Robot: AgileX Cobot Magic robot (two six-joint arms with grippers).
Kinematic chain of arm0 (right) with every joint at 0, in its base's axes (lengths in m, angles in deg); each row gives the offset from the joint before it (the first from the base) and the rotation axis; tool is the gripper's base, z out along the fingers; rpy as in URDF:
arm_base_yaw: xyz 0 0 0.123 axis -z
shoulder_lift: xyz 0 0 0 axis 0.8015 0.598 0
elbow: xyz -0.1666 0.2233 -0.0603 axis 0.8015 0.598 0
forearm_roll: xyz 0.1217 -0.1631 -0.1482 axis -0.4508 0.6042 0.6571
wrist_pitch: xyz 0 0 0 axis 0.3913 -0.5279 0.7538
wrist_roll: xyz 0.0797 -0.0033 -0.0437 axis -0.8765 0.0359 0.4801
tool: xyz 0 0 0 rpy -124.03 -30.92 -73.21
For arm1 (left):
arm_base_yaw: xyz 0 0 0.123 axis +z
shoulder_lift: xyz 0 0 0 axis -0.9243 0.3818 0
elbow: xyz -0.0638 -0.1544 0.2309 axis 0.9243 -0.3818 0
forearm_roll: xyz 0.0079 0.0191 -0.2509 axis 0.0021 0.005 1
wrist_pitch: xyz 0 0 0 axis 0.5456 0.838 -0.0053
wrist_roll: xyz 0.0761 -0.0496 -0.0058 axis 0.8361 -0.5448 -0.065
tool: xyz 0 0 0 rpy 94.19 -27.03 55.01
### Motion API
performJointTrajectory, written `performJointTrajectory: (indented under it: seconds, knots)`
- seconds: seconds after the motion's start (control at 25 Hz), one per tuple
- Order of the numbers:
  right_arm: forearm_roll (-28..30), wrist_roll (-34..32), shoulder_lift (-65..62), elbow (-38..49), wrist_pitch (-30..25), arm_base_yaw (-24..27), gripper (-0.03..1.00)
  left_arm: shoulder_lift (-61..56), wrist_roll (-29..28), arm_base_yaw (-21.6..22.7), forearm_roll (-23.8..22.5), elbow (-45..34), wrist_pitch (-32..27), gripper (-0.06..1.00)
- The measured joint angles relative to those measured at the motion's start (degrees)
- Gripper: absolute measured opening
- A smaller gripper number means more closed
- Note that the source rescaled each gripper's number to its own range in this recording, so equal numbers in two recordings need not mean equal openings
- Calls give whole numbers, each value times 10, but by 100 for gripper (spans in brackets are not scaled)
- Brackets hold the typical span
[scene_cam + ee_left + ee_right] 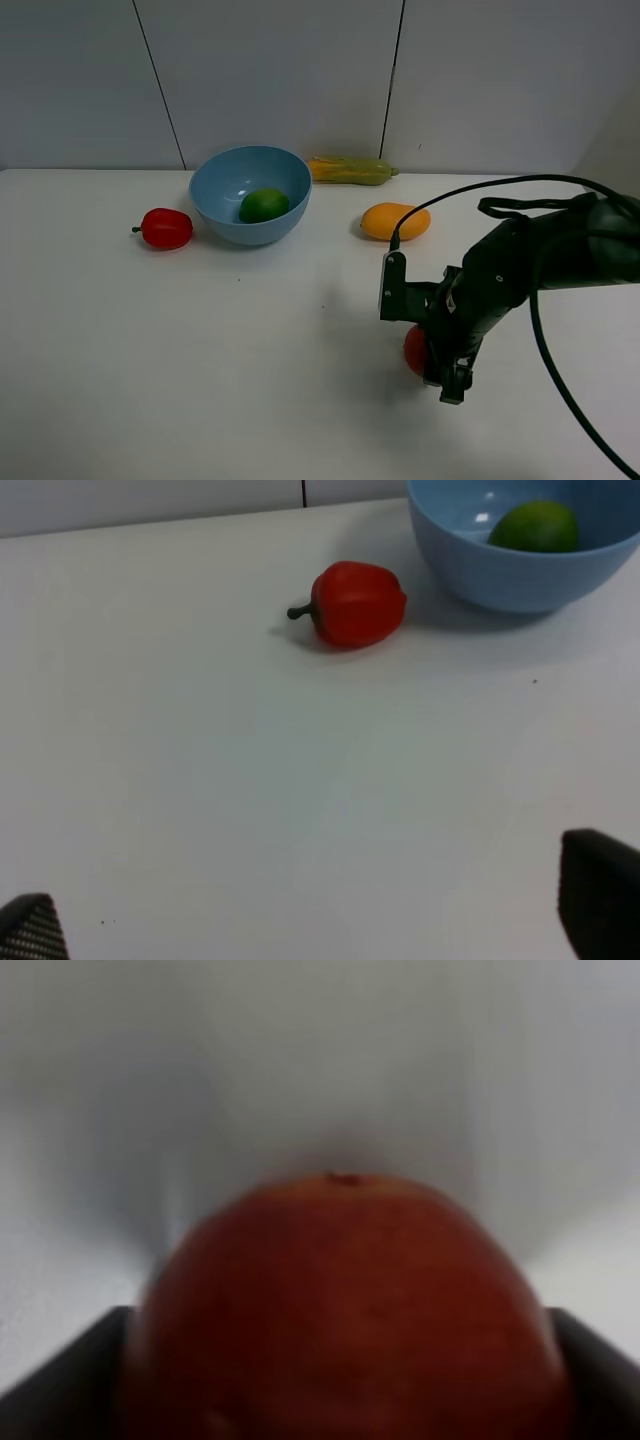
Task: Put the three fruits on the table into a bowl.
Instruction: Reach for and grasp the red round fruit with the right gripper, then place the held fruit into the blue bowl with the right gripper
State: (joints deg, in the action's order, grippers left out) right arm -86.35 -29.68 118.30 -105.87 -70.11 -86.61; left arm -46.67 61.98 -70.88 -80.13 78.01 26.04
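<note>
The dark-red pomegranate [413, 349] is at the front right of the white table [200, 380], between the fingers of my right gripper [426, 360]. In the right wrist view the pomegranate [345, 1310] fills the gap and touches both fingers. The green lime [264, 205] lies inside the light-blue bowl [222, 222] at the back. The orange-yellow mango [395, 221] lies on the table right of the bowl. My left gripper [310, 925] is open and empty over bare table; its wrist view shows the bowl [480, 575] and the lime [535, 527].
A small red pepper [166, 229] with a dark stem lies left of the bowl and also shows in the left wrist view [357, 604]. A yellow-green corn cob [350, 171] lies by the back wall right of the bowl. The right arm's black cable loops above it.
</note>
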Motion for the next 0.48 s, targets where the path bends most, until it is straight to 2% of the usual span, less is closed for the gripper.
performJointTrajectory:
  seconds: [0.12, 0.24, 0.36, 0.48]
  knots:
    - [-1, -1, -3, 0, -17, 4, 15, 0, 0, 0, 0, 0, 0, 97]
    - [-23, -23, -24, -19, -55, 4, 15, 0, 0, 0, 0, 0, 0, 97]
    - [-79, -58, -71, -71, -91, 4, 15, 0, 0, 0, 0, 0, 0, 98]
    - [-144, -97, -111, -131, -102, 4, 15, 0, 0, 0, 0, 0, 0, 98]
